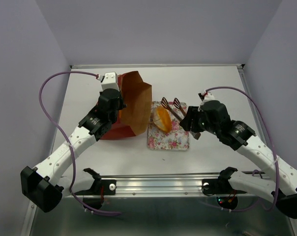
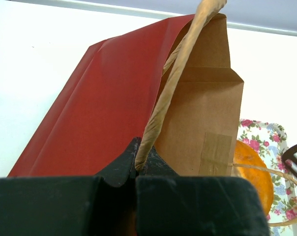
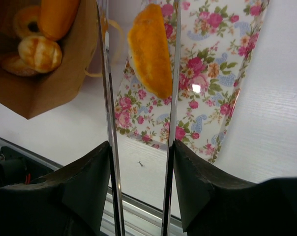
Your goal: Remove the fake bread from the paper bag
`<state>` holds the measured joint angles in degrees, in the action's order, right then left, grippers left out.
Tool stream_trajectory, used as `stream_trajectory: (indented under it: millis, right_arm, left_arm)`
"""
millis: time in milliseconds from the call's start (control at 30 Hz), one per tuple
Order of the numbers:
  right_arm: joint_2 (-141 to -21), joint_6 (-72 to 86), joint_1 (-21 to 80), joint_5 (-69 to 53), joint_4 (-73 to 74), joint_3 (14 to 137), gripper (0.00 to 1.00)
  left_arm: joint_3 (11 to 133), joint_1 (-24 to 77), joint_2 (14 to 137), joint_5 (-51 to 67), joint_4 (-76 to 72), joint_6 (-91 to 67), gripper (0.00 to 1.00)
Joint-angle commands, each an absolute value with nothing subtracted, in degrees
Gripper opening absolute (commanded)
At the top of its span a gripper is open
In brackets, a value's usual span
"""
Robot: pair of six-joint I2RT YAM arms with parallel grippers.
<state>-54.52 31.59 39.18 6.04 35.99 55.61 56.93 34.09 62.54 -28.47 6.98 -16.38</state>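
The paper bag (image 1: 134,105), red outside and brown inside, lies tilted left of centre with its mouth toward the tray. My left gripper (image 1: 114,103) is shut on its twisted cord handle (image 2: 170,88), pinched between the jaws (image 2: 137,164). One orange bread (image 1: 162,119) lies on the floral tray (image 1: 169,141). In the right wrist view, several more breads show inside the bag (image 3: 45,93): a scored bun (image 3: 40,51), a ring (image 3: 24,20) and a loaf (image 3: 57,17). My right gripper (image 1: 190,120) is closing on metal tongs (image 1: 172,107), whose open tips hover over the tray's bread (image 3: 151,49).
The tray (image 3: 217,69) sits right of the bag, with white table all around it. A metal rail (image 1: 158,186) runs along the near edge between the arm bases. The bag's second cord handle (image 2: 286,196) loops out toward the tray.
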Motion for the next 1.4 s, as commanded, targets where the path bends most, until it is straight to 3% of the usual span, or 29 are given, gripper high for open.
stream_trajectory:
  millis: [0, 200, 467, 667, 1000, 1367]
  right_arm:
    - [-53.7, 28.7, 39.4, 10.5, 36.6, 62.1, 0.54]
    - [-55.2, 25.1, 39.4, 6.6, 35.4, 67.9, 0.51]
    - [-64.2, 22.1, 39.4, -15.4, 27.4, 69.3, 0.50]
    - [-73.5, 24.6, 39.4, -22.2, 19.8, 68.9, 0.50]
    - [-84.8, 30.1, 39.4, -23.2, 10.5, 70.5, 0.50]
    - [-89.5, 33.0, 39.9, -24.6, 3.3, 67.7, 0.53]
  left_arm:
    - [59.6, 34.5, 61.9, -28.4, 5.2, -15.5, 0.00]
    - [59.2, 34.5, 61.3, -26.6, 5.3, -15.0, 0.00]
    - [58.6, 34.5, 60.6, -27.0, 7.7, -15.1, 0.00]
    - [59.7, 34.5, 60.1, -25.8, 12.6, -16.5, 0.00]
    - [58.6, 34.5, 55.6, -20.7, 15.8, -16.6, 0.00]
    - [53.6, 34.5, 54.3, -17.0, 14.2, -17.6, 0.00]
